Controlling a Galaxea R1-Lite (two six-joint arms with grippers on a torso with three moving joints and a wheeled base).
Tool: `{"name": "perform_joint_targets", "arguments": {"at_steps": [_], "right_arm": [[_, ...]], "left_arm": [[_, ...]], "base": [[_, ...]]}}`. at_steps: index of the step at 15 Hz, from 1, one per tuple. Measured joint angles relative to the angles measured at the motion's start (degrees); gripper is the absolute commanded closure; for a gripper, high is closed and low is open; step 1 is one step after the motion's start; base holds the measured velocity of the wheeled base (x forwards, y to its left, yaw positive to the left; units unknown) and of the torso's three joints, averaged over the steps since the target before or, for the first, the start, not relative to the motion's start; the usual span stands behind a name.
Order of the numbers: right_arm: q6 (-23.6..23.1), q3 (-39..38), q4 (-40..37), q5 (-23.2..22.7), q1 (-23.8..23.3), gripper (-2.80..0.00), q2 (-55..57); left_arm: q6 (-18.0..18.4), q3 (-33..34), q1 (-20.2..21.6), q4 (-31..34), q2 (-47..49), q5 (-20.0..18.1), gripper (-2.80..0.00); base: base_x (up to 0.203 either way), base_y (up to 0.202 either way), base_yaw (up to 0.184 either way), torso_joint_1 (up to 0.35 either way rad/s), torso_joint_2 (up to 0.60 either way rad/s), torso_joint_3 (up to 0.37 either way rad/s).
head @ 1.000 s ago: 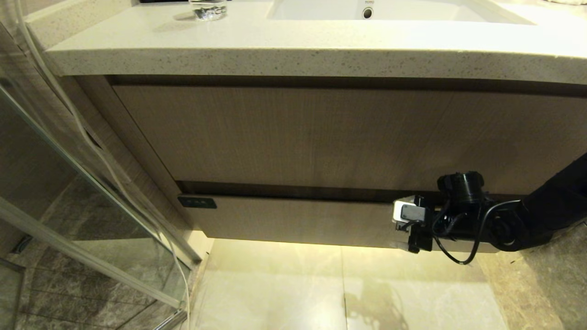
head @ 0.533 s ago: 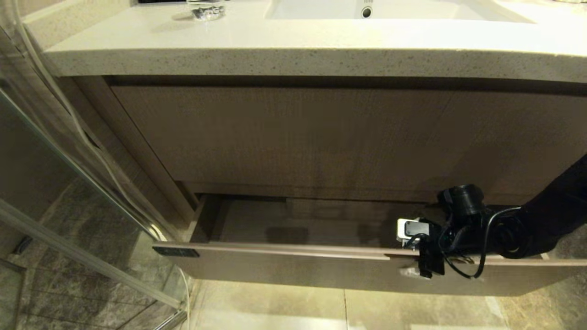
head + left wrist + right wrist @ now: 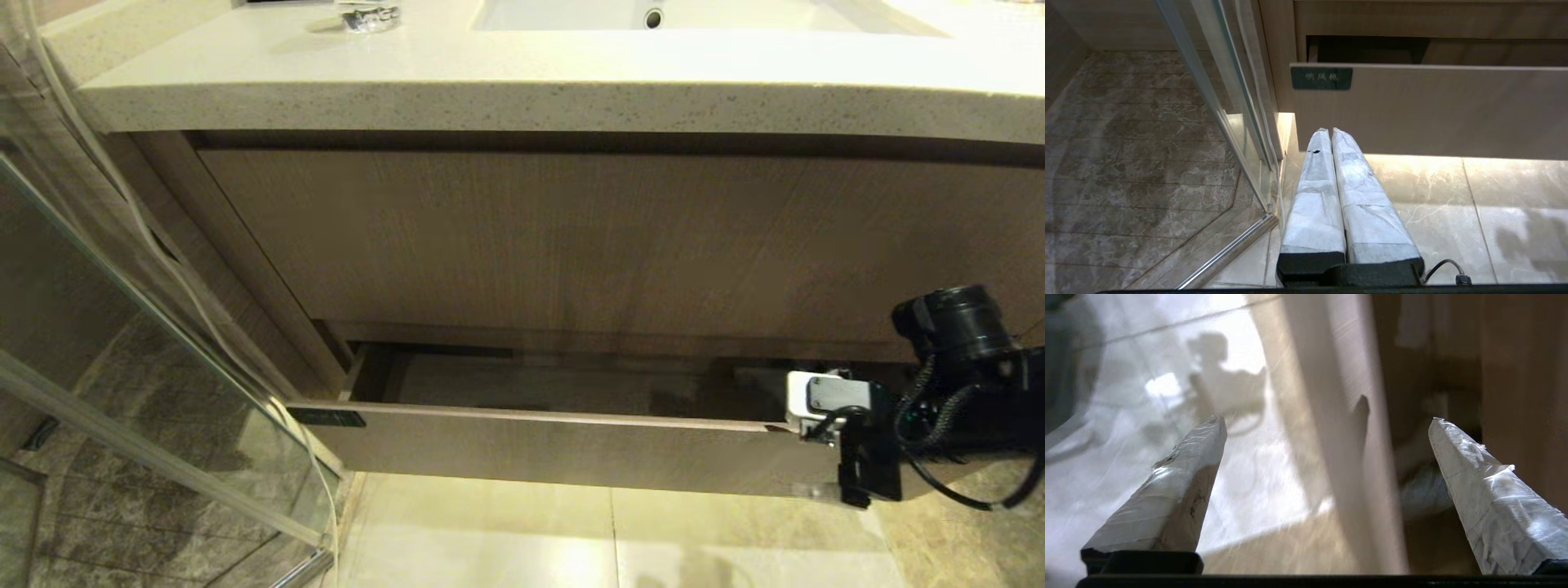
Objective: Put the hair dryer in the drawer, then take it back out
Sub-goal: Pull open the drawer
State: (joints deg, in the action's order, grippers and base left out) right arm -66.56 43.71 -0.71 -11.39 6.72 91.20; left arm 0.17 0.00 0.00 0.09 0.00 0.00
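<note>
The drawer (image 3: 571, 449) is the low wood-grain front with a dark green label (image 3: 326, 417), and it stands partly pulled out. My right gripper (image 3: 833, 465) is at its right end, open. In the right wrist view the gripper (image 3: 1327, 420) has its white-wrapped fingers (image 3: 1184, 473) wide apart, with the drawer front's top edge (image 3: 1347, 465) running between them. A blurred pale rounded shape (image 3: 1425, 494) lies inside the drawer; I cannot tell whether it is the hair dryer. My left gripper (image 3: 1329, 130) is shut, parked low before the drawer's (image 3: 1433, 110) labelled end.
Above the drawer is a taller unlabelled wood-grain front (image 3: 571, 237) under a speckled stone countertop (image 3: 531, 90) with a sink (image 3: 653, 15) and a glass (image 3: 367, 16). A glass shower door (image 3: 147, 343) stands at the left. Glossy floor tiles (image 3: 612, 539) lie below.
The drawer was shut one second ago and was then pulled out; now it stands a little less far out. My right gripper has shifted right along the front, still open.
</note>
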Motion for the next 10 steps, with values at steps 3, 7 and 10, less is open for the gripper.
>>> {"name": "perform_joint_targets", "arguments": {"at_steps": [3, 7, 10], "right_arm": [[0.0, -3.5, -11.3, 1.7, 0.1, -2.8, -13.7], [0.8, -6.9, -11.7, 5.1, 0.0, -2.8, -20.4], [1.9, -8.8, -10.5, 5.1, -0.2, -2.8, -21.9]], "left_arm": [[0.0, 0.0, 0.0, 0.0, 0.0, 0.0, 0.0], [0.0, 0.0, 0.0, 0.0, 0.0, 0.0, 0.0], [0.0, 0.0, 0.0, 0.0, 0.0, 0.0, 0.0]], "base": [[0.0, 0.0, 0.0, 0.0, 0.0, 0.0], [0.0, 0.0, 0.0, 0.0, 0.0, 0.0], [0.0, 0.0, 0.0, 0.0, 0.0, 0.0]]}}
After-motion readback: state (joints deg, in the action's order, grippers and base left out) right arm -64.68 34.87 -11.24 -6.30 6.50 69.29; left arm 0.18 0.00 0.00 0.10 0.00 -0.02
